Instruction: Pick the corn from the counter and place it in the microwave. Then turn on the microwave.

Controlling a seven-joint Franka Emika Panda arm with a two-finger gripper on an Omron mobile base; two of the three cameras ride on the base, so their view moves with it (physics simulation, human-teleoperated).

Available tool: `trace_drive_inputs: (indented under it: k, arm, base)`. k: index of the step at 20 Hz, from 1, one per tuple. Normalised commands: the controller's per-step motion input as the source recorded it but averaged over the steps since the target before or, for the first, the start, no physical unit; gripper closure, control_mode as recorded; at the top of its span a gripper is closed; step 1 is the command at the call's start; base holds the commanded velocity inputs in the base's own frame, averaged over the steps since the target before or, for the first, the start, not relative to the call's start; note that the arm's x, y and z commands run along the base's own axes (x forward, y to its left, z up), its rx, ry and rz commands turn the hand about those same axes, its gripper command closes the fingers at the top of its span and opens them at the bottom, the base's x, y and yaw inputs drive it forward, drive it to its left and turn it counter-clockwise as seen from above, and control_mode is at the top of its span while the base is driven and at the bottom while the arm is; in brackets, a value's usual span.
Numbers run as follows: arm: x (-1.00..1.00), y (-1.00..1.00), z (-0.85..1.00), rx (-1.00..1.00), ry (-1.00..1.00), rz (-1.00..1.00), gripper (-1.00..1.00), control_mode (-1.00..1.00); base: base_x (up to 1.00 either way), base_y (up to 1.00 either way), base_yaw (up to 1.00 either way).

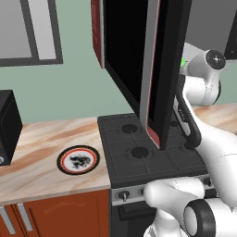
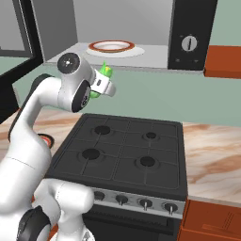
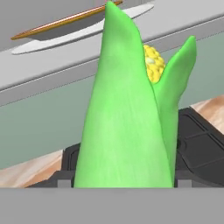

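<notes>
jaws clamped on the corn (image 3: 127, 118), bright green husk parted over yellow kernels.

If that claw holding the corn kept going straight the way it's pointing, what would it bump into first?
Probably the front edge of the microwave floor, with the plate on its turntable just beyond. The gripper holds the corn aimed there, though depth is unclear.

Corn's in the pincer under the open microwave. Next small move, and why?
Probably lift and push forward: the pincer holds the corn just below the microwave floor edge, and the door is open, plate waiting inside.
</notes>
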Motion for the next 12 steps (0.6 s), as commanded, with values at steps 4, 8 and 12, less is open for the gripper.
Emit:
trace_drive_inputs:
  k: [4, 8, 12]
  arm:
    - [-0.22, -0.01, 0.3, -0.02, -0.08, 0.02, 1.0, -1.0]
    - [-0.09, 0.0, 0.33, -0.03, -0.06, 0.03, 1.0, -1.0]
    - [-0.02, 0.0, 0.32, -0.03, -0.05, 0.03, 1.0, -1.0]
  base:
    - [0.0, 0.0, 0.0]
    - [0.0, 0.0, 0.0]
    - [0.0, 0.0, 0.0]
